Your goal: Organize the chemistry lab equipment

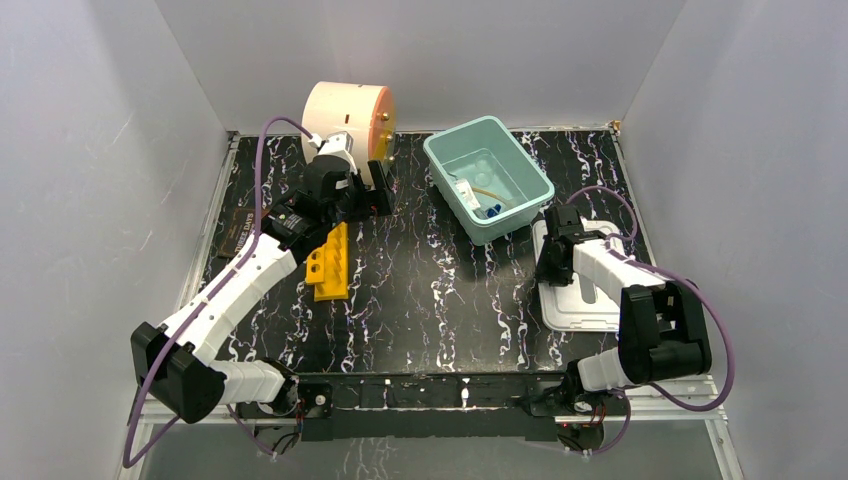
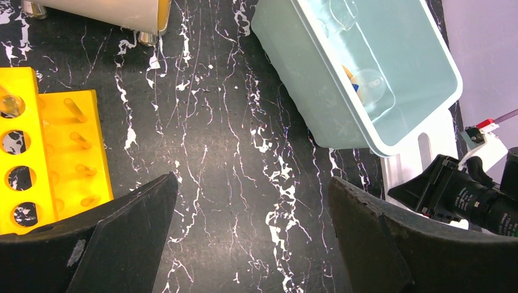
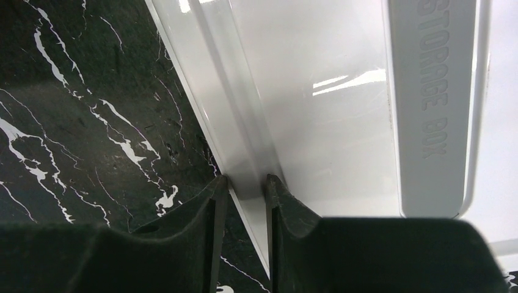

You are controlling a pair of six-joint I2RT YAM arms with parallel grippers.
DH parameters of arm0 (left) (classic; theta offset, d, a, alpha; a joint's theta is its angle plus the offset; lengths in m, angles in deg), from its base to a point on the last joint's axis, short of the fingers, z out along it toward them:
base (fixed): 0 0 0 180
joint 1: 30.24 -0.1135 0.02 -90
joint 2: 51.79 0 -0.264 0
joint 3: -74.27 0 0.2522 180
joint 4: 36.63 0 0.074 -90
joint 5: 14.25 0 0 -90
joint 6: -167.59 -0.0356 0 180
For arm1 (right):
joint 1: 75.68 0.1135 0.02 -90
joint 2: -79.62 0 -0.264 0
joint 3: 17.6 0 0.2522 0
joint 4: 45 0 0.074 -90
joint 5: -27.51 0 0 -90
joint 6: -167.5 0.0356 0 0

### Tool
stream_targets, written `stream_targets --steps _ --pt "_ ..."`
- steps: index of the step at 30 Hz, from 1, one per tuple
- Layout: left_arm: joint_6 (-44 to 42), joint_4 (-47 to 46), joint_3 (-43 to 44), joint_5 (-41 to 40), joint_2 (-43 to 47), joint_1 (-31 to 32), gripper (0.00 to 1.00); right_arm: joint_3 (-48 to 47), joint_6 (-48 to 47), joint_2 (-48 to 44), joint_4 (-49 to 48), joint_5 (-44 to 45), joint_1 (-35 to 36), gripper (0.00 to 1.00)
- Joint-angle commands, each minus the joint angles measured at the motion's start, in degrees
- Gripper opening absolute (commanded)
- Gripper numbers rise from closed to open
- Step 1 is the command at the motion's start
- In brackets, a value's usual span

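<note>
The yellow tube rack (image 1: pixel 330 262) (image 2: pixel 49 159) lies on the black marbled table, left of centre. A teal bin (image 1: pixel 440 170) (image 2: pixel 305 79) at the back holds small lab items: a clear glass piece (image 2: pixel 369 85), a tan loop (image 1: pixel 490 190) and a blue-tipped tool (image 1: pixel 492 211). My left gripper (image 1: pixel 368 198) (image 2: pixel 253 179) hangs open over bare table between rack and bin, holding nothing. My right gripper (image 1: pixel 549 274) (image 3: pixel 247 178) is closing on the raised left rim of the white storage-box lid (image 1: pixel 580 305) (image 3: pixel 317 110), which lies flat at the right.
A large cream drum with an orange face (image 1: pixel 345 120) (image 2: pixel 104 9) stands at the back left, just behind my left wrist. White walls close in the table on three sides. The lid's far end sits close to the teal bin's near corner.
</note>
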Motion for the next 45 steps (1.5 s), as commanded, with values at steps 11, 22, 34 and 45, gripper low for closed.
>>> stream_targets --steps 11,22,34,45 --pt "-0.07 -0.77 -0.29 -0.21 -0.18 -0.36 0.93 -3.79 0.67 3.01 0.19 1.32 -0.08 0.18" --pt "0.72 -2.84 -0.67 5.58 -1.93 -0.35 0.93 -8.39 2.32 -0.42 5.41 3.81 -0.06 0.11" --pt "-1.85 -10.54 -0.49 23.73 -9.12 4.27 0.95 -12.03 8.6 -6.74 10.81 0.39 -0.07 0.11" --pt "9.16 -16.62 13.97 38.51 -31.22 13.58 0.97 -9.88 19.93 -13.45 11.87 -2.74 -0.13 0.11"
